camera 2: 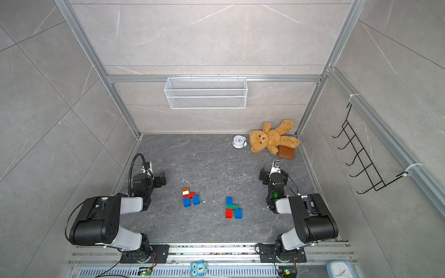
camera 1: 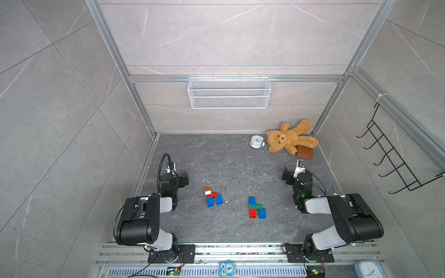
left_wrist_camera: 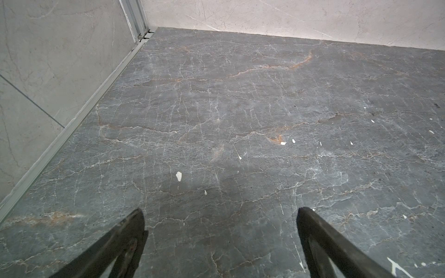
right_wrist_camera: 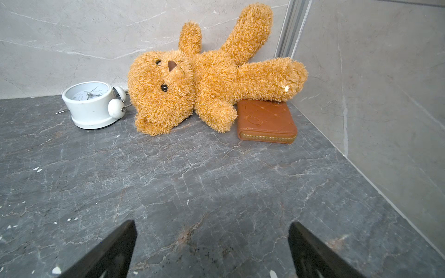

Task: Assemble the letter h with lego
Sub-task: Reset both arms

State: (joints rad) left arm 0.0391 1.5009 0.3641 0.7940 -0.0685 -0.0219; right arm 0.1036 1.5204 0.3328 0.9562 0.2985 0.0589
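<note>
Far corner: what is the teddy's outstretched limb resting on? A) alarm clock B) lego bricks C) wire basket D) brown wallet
D: the teddy bear lies with one limb across the brown wallet; the alarm clock sits by its head.

On the surface (camera 1: 240, 168), the left lego cluster (camera 1: 212, 197) and right lego cluster (camera 1: 256, 208) lie well apart, near the front. In the far right corner, the clock (camera 1: 257, 141) lies just left of the bear (camera 1: 289, 138), whose leg rests on the wallet (camera 1: 305, 152)
</note>
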